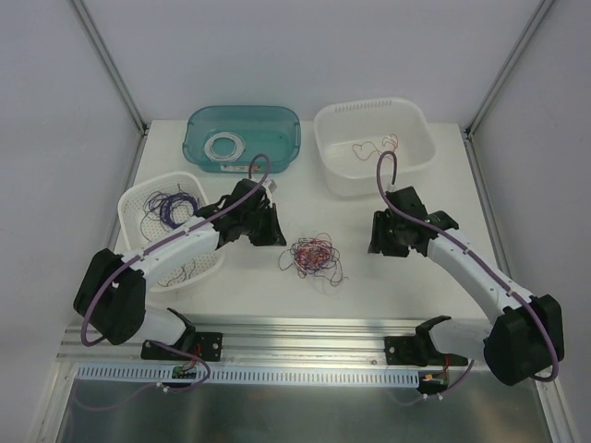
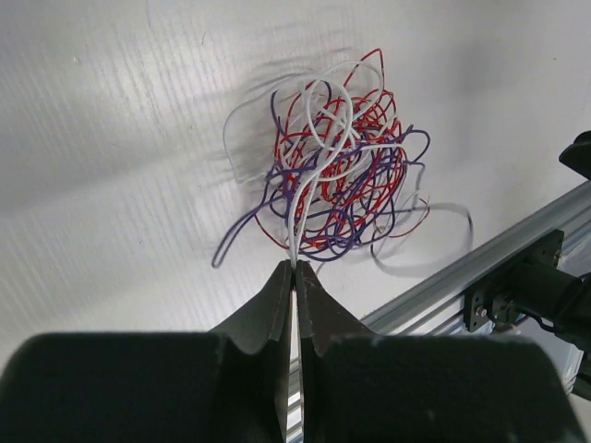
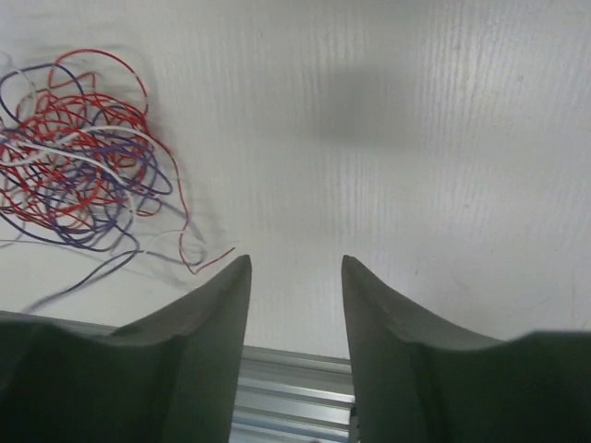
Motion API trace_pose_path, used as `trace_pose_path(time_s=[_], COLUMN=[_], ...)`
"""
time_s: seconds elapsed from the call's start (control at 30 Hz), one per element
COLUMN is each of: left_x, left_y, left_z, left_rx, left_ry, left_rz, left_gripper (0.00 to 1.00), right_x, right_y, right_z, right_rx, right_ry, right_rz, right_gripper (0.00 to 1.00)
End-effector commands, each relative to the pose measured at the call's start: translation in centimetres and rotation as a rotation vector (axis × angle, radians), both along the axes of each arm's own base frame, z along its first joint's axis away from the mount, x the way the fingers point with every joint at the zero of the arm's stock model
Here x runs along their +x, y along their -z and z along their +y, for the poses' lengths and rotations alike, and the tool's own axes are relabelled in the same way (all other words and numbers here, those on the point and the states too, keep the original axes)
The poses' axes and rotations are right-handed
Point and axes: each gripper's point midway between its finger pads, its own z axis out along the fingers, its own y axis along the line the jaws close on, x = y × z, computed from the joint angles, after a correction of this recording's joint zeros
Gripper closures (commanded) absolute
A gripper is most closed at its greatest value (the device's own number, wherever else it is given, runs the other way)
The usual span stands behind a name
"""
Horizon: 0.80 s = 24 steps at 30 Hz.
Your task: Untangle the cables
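Note:
The cables (image 1: 314,256) lie in a fist-sized tangle of thin red, purple and white wires on the white table between the two arms. In the left wrist view the clump (image 2: 342,175) sits just beyond my left gripper (image 2: 295,266), which is shut on one white wire running out of the tangle. From above, the left gripper (image 1: 272,226) stands at the clump's upper left. My right gripper (image 3: 295,263) is open with only bare table between its fingers. The clump (image 3: 78,157) lies off to its left, and in the top view the right gripper (image 1: 386,242) is to the clump's right.
A teal bin (image 1: 242,112) at the back holds a white wire coil (image 1: 224,146). A white tub (image 1: 369,106) at the back right holds a red wire (image 1: 374,146). A white basket (image 1: 129,198) on the left holds purple wires (image 1: 171,205). An aluminium rail (image 1: 305,337) runs along the near edge.

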Motion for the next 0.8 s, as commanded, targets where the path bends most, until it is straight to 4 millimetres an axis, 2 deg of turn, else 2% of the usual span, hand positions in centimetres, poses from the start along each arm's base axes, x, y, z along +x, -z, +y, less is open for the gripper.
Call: trace_pose_path(time_s=[0.0,0.07,0.2,0.3,0.33,0.43,0.5,0.6,0.63,0.67,0.77], left_x=[0.2,-0.1,-0.2,-0.3,-0.4,-0.7,-0.9,-1.2,-1.2,-1.3,-1.4], left_y=[-0.7,-0.9,-2.0,-3.3,-3.7,-3.8,-3.7,-3.9,-4.2,-4.3,-4.7], left_z=[-0.9,-0.9,-0.5,-0.2,-0.1,0.0,0.1,0.1,0.2,0.2,0.4], left_rx=[-0.055,-0.056,-0.061,-0.067,-0.067,-0.069,-0.068,-0.074,-0.076,-0.077,-0.081], left_ry=[0.015,0.028,0.026,0.039,0.050,0.073,0.080,0.090,0.092,0.096,0.098], left_rz=[-0.006,-0.016,-0.070,-0.130,-0.149,-0.164,-0.164,-0.172,-0.183,-0.189,-0.207], left_gripper=[1.00,1.00,1.00,1.00,1.00,1.00,1.00,1.00,1.00,1.00,1.00], right_x=[0.5,1.0,1.2,1.4,1.3,1.8,2.2,2.5,2.6,2.9,3.3], right_y=[-1.3,-2.4,-4.5,-5.2,-4.8,-4.8,-4.0,-1.8,-1.2,0.0,1.6], right_z=[0.0,1.2,4.5,7.0,8.0,10.3,11.9,14.1,14.5,15.3,17.1], right_rx=[-0.028,-0.006,0.106,0.173,0.181,0.207,0.212,0.206,0.202,0.193,0.187], right_ry=[-0.071,-0.125,-0.251,-0.325,-0.357,-0.428,-0.472,-0.528,-0.538,-0.553,-0.580], right_rz=[-0.058,-0.108,-0.179,-0.218,-0.205,-0.226,-0.223,-0.186,-0.182,-0.173,-0.173], right_gripper=[0.51,0.43,0.35,0.32,0.32,0.31,0.30,0.20,0.14,0.12,0.07])
